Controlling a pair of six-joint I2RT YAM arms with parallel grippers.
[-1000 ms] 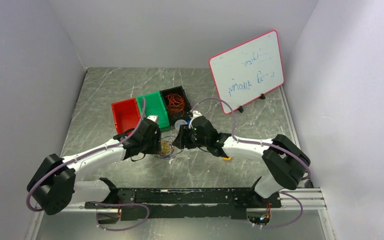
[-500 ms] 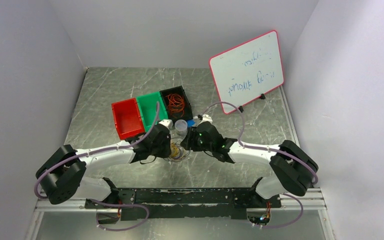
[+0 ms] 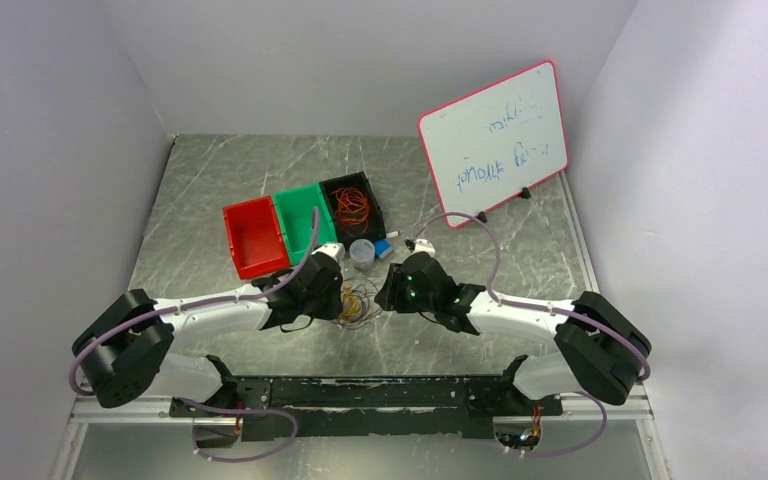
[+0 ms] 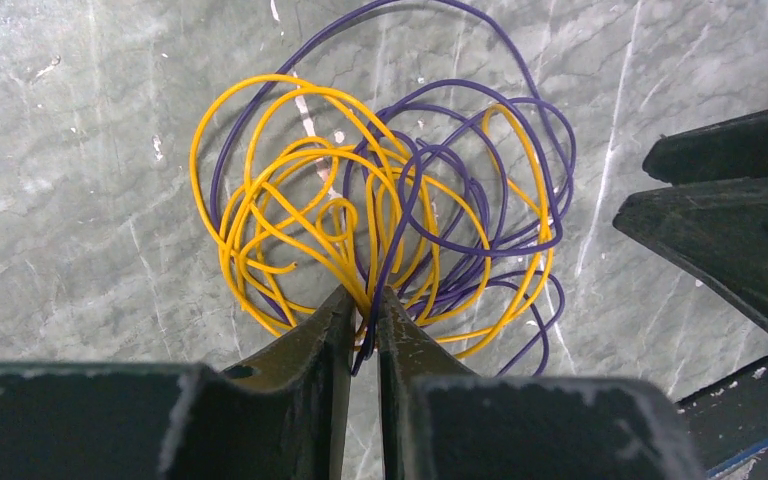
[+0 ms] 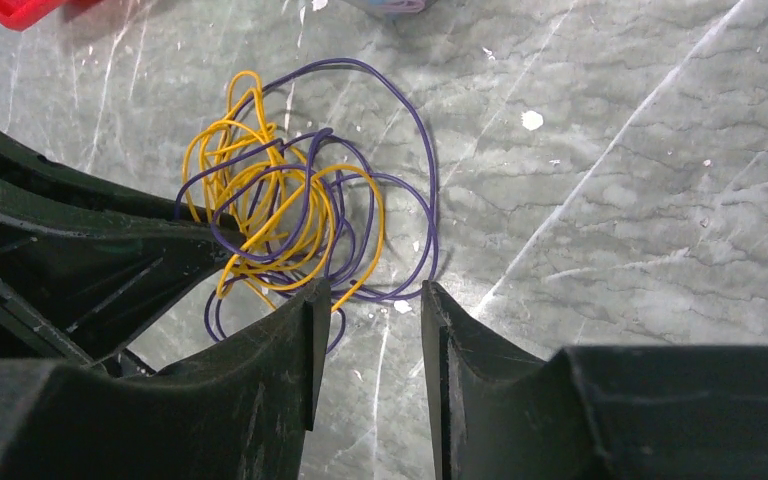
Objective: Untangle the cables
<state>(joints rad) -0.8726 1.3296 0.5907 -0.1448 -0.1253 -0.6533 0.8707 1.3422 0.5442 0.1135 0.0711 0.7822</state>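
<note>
The cables (image 3: 358,300), yellow and purple loops mixed together, lie on the table (image 3: 210,170) between our two grippers, nearer than the green bin (image 3: 305,215). Our left gripper (image 4: 363,302) is pinched closed on some yellow and purple strands at the left side of the bundle, while our right gripper (image 5: 375,295) has its jaws apart and holds nothing. To do this step well, we think the right one should take only the free outer purple loop (image 5: 431,210), and then both arms should pull apart slowly and low, so the loops slide out and do not tighten.
</note>
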